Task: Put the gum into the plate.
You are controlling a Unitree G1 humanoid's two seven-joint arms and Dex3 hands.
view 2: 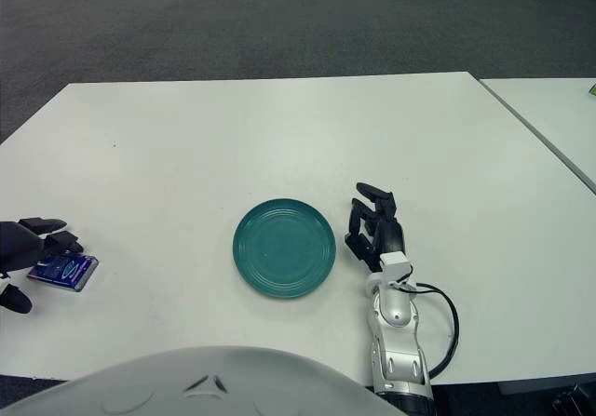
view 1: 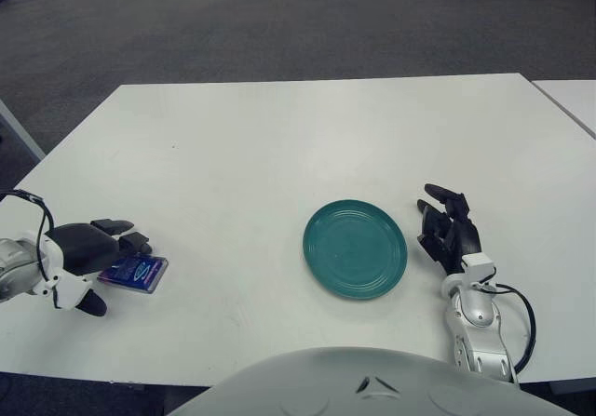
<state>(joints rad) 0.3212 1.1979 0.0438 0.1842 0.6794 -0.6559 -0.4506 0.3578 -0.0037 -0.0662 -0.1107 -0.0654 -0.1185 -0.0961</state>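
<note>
Fingers of the left hand (view 1: 88, 248) sit spread over the gum (view 1: 135, 273), not clamped, near the table's (view 1: 279, 137) left front edge; its long axis points toward the plate (view 1: 355, 248), beyond which the right hand (view 1: 449, 230) shows, fingers loosely apart.

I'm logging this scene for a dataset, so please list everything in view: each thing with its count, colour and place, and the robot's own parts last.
Gum pack: one, blue, near the table's left front edge, far left of the plate.
Plate: one, teal green, round, front centre of the table, nothing on it.
Table: one, white, fills most of the view; the corner of a second white table shows at far right.
Floor: grey carpet beyond the table.
Left hand: black fingers over the gum pack's left end; whether it grips is unclear.
Right hand: black, fingers spread, holding nothing, just right of the plate.
</note>
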